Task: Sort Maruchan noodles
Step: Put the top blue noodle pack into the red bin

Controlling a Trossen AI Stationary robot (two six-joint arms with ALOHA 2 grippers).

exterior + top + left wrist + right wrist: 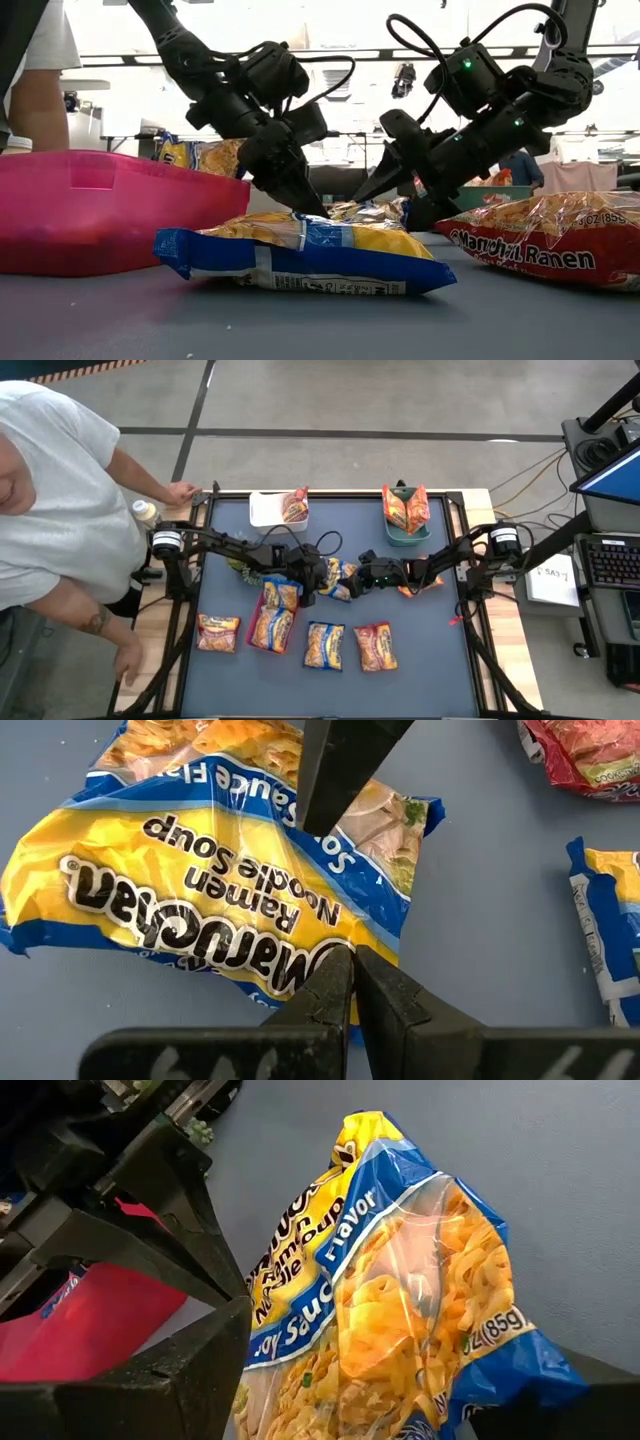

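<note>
While the left gripper (350, 960) presses its nearly closed fingers onto the blue-trimmed noodle packet (338, 578), the right gripper (350, 1380) spreads wide around that same packet's other end. Just beside it on the dark table (430, 660) lies the red tray (255, 638); a person (50, 490) stands well beyond.

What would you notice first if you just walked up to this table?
Probably both robot arms meeting mid-table over one blue-and-yellow noodle packet, the left gripper and right gripper at either end of it. Next, the other packets lying in a row along the near side, and the person standing at the table's left.
</note>
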